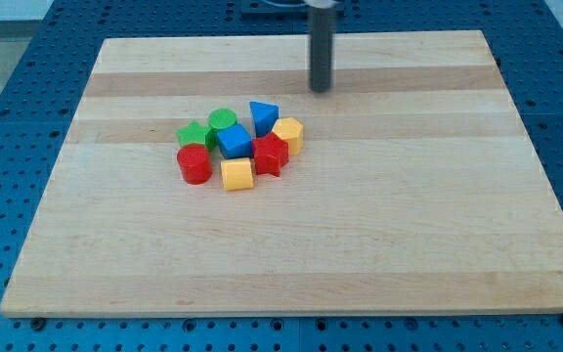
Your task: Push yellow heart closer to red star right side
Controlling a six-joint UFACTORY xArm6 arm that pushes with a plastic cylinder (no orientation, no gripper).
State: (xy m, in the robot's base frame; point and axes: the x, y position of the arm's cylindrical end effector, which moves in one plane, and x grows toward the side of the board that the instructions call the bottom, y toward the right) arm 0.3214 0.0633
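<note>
Your end effector is a bare upright rod with no jaws to spread; my tip (321,89) stands apart, toward the view's top right of the cluster on the table (438,254), where the yellow heart (288,132) touches the red star (270,154).

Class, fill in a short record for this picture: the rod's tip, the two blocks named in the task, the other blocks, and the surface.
tip: my tip, toward the view's top, apart from the cluster
yellow heart: at the cluster's right edge, touching the red star
red star: below-left of the heart
other blocks: blue triangle, blue cube, yellow cube, red cylinder, two green blocks
surface: wooden board
</note>
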